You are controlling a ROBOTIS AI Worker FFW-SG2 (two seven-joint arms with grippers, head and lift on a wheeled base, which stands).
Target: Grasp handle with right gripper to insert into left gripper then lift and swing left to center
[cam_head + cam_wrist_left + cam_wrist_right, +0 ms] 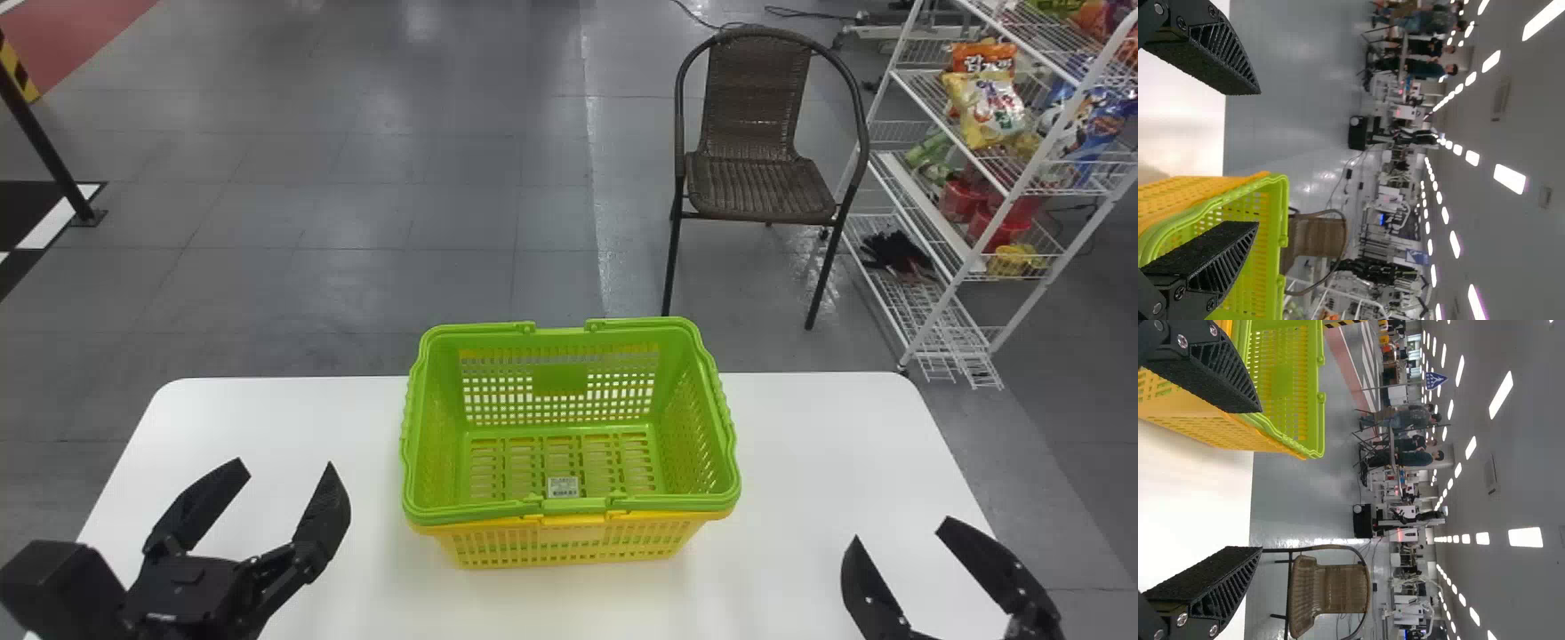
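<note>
White worktop [827, 444] beneath left tool [285, 469] and right tool [901, 533]. Well beyond right tool, a white rack [1006, 214]. Past the worktop, ahead of both tools and nearer in line with the right one, a brown chair [756, 187]. Between the tools and slightly ahead, a yellow basket [560, 544], with the green basket [560, 378] nested in it, apart from each tool but nearer the left. Along the green rim, handles [573, 505] folded flat. Left tool with jaws spread wide, holding nothing; right tool likewise wide and empty.
</note>
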